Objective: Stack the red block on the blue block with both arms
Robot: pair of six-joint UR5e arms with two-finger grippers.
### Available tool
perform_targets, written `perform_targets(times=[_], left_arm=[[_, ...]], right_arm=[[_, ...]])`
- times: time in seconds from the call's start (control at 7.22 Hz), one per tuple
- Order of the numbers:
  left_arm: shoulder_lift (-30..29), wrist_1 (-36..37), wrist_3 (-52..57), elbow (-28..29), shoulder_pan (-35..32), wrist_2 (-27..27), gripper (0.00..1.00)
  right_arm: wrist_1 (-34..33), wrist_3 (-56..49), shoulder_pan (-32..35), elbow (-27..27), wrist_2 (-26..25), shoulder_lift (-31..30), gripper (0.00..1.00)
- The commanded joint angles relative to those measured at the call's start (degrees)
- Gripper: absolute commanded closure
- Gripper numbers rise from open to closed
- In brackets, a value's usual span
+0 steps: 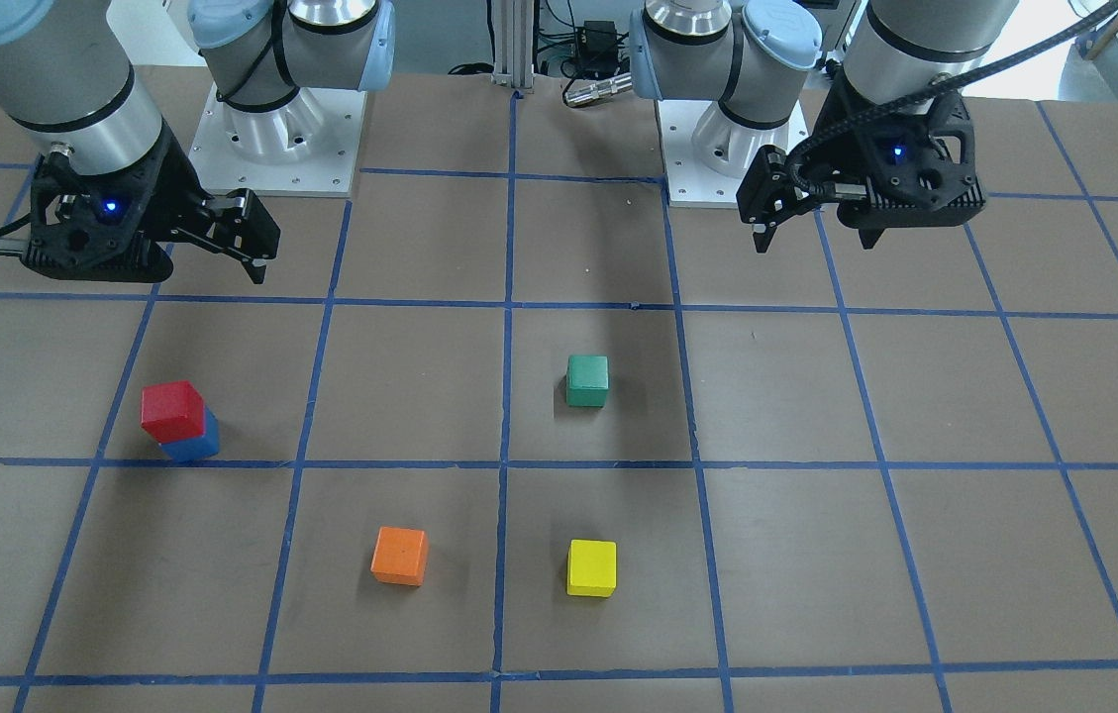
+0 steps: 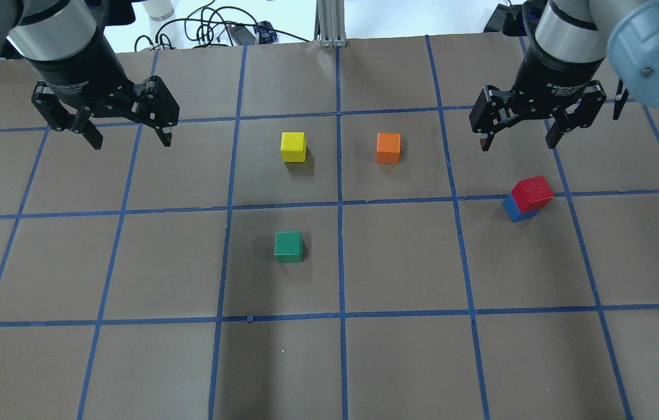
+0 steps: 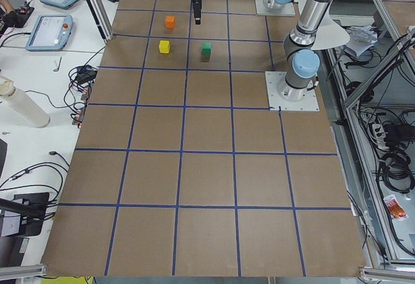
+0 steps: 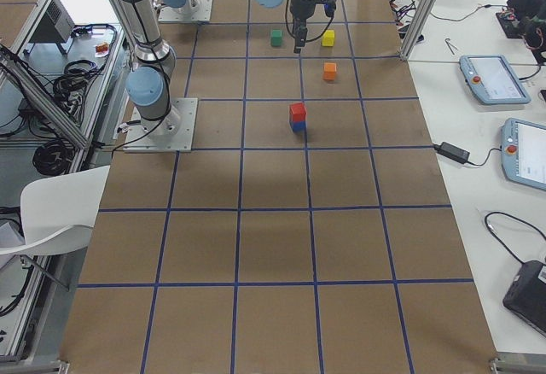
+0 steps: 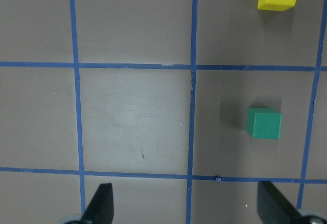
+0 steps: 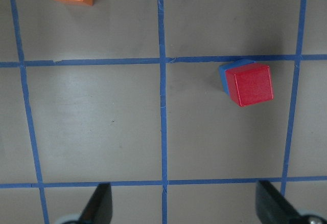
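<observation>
The red block sits on top of the blue block, slightly offset and turned on it. The stack also shows in the overhead view, red block over blue block, and in the right wrist view, red block. My right gripper is open and empty, raised above the table beyond the stack and apart from it. My left gripper is open and empty, raised over the table's left side, far from the stack. Both fingers of each gripper frame bare table in the wrist views.
A green cube stands near the table's middle. A yellow cube and an orange cube stand side by side further out. Blue tape lines grid the brown table.
</observation>
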Motion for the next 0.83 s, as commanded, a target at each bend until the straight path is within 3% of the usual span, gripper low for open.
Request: perform_targets(times=[0.0, 0.69], left_arm=[[-0.02, 0.00, 0.00, 0.00, 0.00, 0.00, 0.00], [-0.03, 0.00, -0.26, 0.00, -0.09, 0.00, 0.00]], right_arm=[[-0.07, 0.12, 0.08, 0.13, 0.25, -0.15, 0.00], [-0.42, 0.12, 0.08, 0.13, 0.25, -0.06, 0.00]])
